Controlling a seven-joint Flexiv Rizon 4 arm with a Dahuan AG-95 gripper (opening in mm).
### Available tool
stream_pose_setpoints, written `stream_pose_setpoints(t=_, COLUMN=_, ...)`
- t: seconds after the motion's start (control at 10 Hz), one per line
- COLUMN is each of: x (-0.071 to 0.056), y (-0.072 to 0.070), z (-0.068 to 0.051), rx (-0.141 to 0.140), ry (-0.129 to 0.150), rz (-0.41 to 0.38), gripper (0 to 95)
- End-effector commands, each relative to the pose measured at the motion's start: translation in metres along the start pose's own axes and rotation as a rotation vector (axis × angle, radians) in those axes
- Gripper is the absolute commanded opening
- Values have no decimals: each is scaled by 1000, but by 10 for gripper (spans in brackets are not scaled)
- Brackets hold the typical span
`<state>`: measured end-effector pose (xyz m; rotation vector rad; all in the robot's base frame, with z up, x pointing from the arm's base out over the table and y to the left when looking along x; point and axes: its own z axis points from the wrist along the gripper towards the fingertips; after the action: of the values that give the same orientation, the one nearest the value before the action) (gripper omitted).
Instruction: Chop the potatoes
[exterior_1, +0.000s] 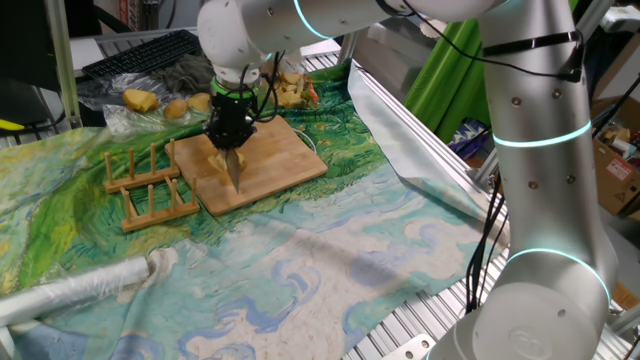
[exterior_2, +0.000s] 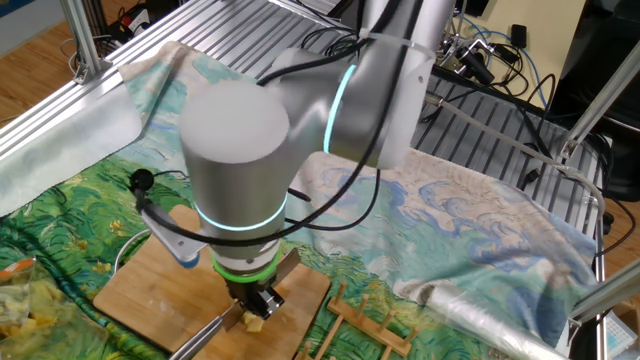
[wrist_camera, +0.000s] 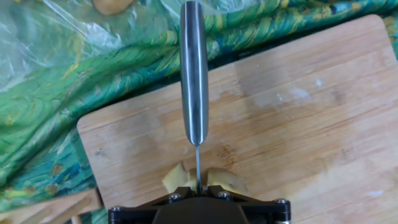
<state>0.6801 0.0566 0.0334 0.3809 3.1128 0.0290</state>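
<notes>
My gripper (wrist_camera: 198, 188) is shut on a steel knife (wrist_camera: 194, 68), its thin blade running down between the fingers. The blade stands in the pale-yellow potatoes (wrist_camera: 176, 178), with one piece on the left of it and another (wrist_camera: 227, 180) on the right. They lie on the wooden board (wrist_camera: 298, 118) near its front left part. In one fixed view the gripper (exterior_1: 231, 140) hangs over the board (exterior_1: 275, 155), the knife (exterior_1: 235, 172) pointing down beside the potatoes (exterior_1: 217, 159). In the other fixed view the arm hides most of the gripper (exterior_2: 256, 303); a potato piece (exterior_2: 254, 323) shows under it.
A wooden slotted rack (exterior_1: 150, 185) lies just left of the board. A plastic bag with whole potatoes (exterior_1: 140, 100) sits behind it. A foil roll (exterior_1: 80, 285) lies at the front left. A green and blue patterned cloth (exterior_1: 330, 260) covers the table.
</notes>
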Motion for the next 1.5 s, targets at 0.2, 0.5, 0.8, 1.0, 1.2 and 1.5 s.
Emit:
stream_pose_setpoints(t=0.2, x=1, y=-2, z=-7, rx=6, ry=10, rz=-3, gripper=0)
stream_pose_setpoints(t=0.5, x=1, y=-1, z=-5, rx=-10, ry=-8, rz=6, gripper=0)
stream_pose_setpoints(t=0.8, x=3, y=1, z=-2, rx=-4, ry=-57, rz=11, gripper=0)
stream_pose_setpoints(t=1.0, x=1, y=3, z=-3, rx=7, ry=-42, rz=19, gripper=0)
stream_pose_setpoints(t=1.2, x=2, y=5, z=-5, rx=10, ry=-38, rz=22, gripper=0)
stream_pose_setpoints(t=1.5, x=4, y=6, z=-4, rx=-3, ry=-48, rz=23, gripper=0)
